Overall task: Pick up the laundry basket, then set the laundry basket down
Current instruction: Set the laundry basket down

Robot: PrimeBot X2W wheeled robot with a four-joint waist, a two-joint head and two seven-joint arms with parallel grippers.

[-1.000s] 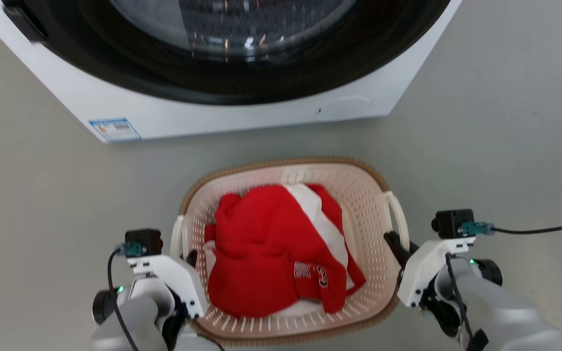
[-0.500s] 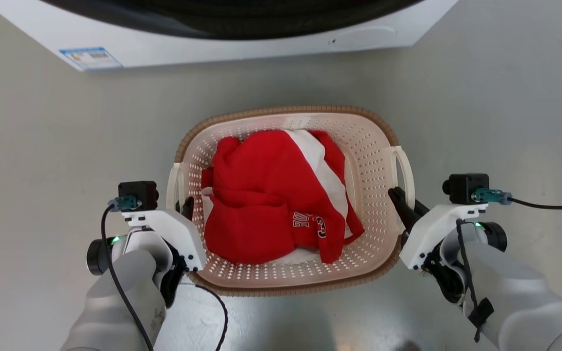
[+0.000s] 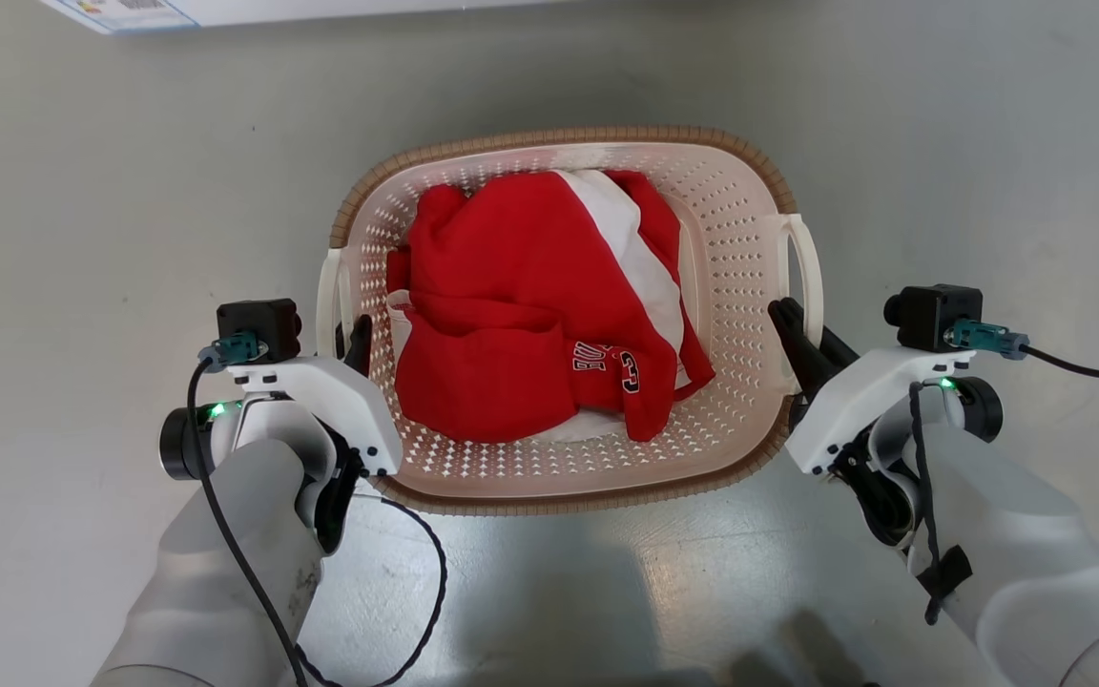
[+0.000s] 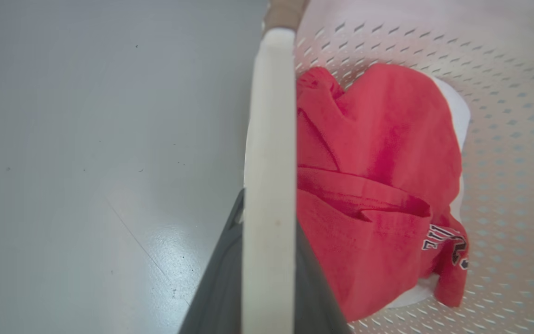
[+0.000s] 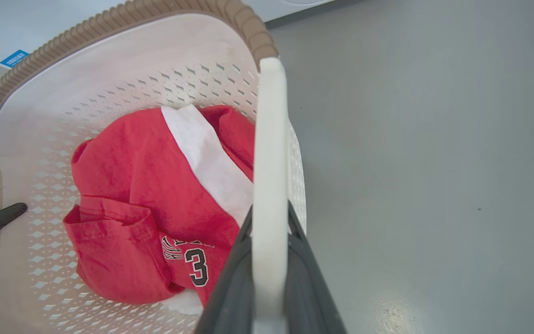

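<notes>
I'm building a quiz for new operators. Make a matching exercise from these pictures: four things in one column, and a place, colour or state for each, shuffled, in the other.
Column A
1. left end effector
2. right end effector
3. red shirt
4. laundry basket rim

Column B
a. brown, woven look
b. clamped on the right handle
c. lying inside the basket
d. clamped on the left handle

Pairs: 1-d; 2-b; 3-c; 4-a

Laundry area, probably; laundry basket [image 3: 740, 267] of red clothes [image 3: 511, 286], bare grey floor [image 3: 82, 191]
</notes>
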